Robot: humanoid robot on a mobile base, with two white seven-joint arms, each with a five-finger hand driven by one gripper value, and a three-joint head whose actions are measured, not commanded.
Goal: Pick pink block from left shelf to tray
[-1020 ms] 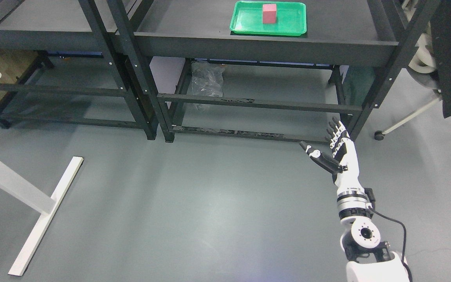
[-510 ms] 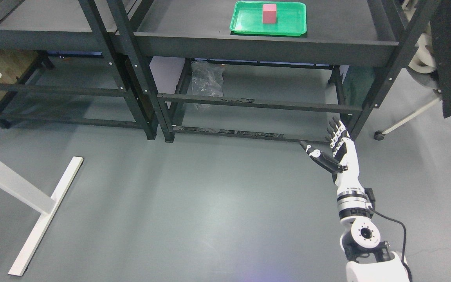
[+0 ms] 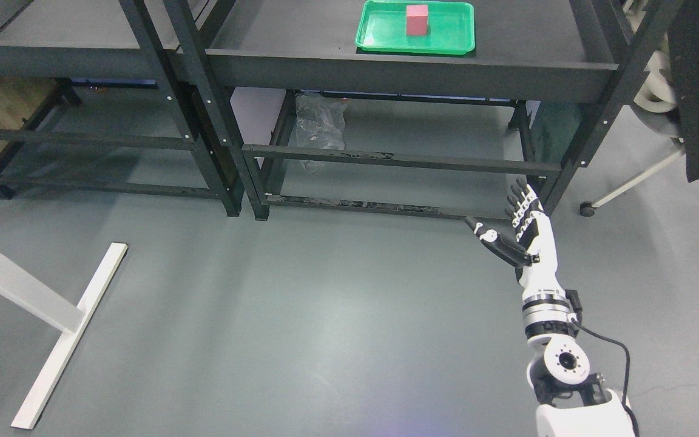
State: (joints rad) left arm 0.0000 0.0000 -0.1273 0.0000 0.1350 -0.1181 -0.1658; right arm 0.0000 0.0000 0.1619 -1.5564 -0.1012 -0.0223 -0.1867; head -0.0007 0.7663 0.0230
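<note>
On the right shelf, 1 green tray (image 3: 446,41), 1 pink block (image 3: 417,19) inside; right hand (image 3: 522,233) empty, fingers spread

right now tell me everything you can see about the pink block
The pink block is a small plain cuboid, matte and solid-looking, with no markings visible. It stands upright in the green tray, towards the tray's far side and about midway across, on the top of the dark right-hand shelf unit. Only the tray floor touches it. The right hand is held out in front of the shelf, well above the floor, its fingers spread and holding nothing.
</note>
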